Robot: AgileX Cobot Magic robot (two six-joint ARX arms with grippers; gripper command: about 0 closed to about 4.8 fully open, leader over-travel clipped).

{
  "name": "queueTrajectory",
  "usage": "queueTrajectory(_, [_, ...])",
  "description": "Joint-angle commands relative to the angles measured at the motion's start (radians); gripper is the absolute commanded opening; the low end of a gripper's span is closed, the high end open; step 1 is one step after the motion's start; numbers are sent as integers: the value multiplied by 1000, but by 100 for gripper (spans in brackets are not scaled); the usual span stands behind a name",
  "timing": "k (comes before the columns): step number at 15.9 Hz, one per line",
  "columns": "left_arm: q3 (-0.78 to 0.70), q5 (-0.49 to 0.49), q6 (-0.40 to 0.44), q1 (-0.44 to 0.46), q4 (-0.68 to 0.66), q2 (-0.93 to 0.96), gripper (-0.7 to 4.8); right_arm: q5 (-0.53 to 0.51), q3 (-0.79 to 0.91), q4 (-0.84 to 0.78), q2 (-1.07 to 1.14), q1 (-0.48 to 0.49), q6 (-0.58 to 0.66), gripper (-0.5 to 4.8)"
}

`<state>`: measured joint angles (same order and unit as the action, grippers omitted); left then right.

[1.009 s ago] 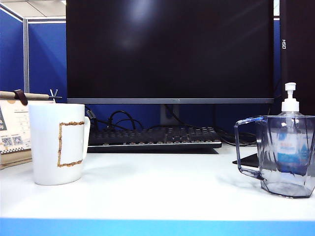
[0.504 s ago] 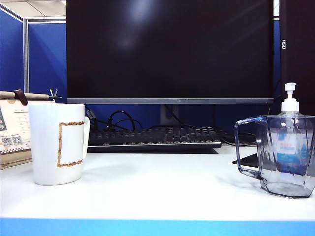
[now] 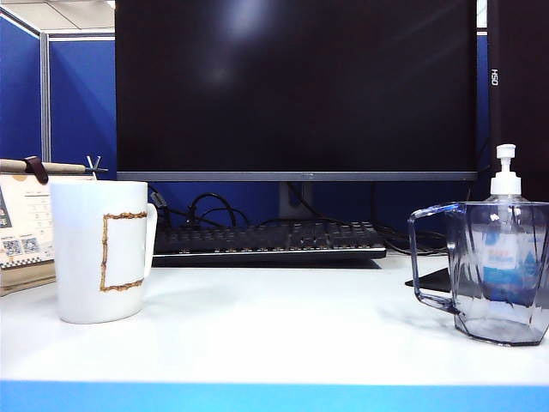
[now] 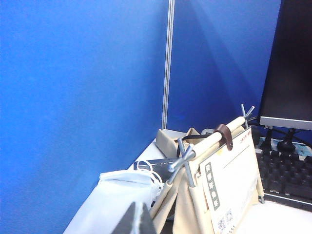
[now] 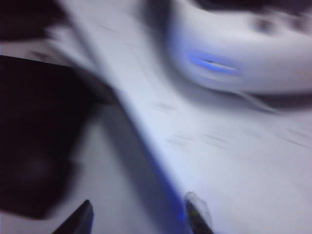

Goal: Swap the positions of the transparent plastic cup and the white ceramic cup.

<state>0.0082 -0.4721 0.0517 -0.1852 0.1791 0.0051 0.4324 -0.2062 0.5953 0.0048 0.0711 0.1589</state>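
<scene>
The white ceramic cup (image 3: 101, 250), tall with a gold-brown rectangle on its side, stands on the left of the white table. The transparent plastic cup (image 3: 495, 270), blue-grey and faceted with an angular handle, stands at the right edge. Neither gripper shows in the exterior view. My left gripper (image 4: 135, 219) is shut, its tips together, pointing at the blue partition and a beige desk organiser, away from both cups. My right gripper (image 5: 139, 217) is open with nothing between its fingers; its view is heavily blurred and shows no cup.
A large dark monitor (image 3: 296, 86) and black keyboard (image 3: 268, 240) sit behind the cups. A clear pump bottle (image 3: 505, 223) stands behind the plastic cup. A beige organiser with a calendar (image 3: 24, 227) sits at the far left, beside a white face mask.
Both cups stay where they were in the exterior view; no arm has entered it.
</scene>
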Motion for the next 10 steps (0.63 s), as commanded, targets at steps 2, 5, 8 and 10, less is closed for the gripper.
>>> queueTrajectory(2, [2,4,0,0,8,-1,-4,-426,-4,-65,-2,0,-2,242])
queueTrajectory(5, [2,4,0,0,9,-1,-4,-434,-4,-64,-2,0,-2,242])
queueTrajectory(8, [2,4,0,0,9,-1,-4,-434,-4,-64,-2,0,-2,242])
queueTrajectory(10, [2,4,0,0,9,-1,-4,-434,-4,-64,-2,0,-3,242])
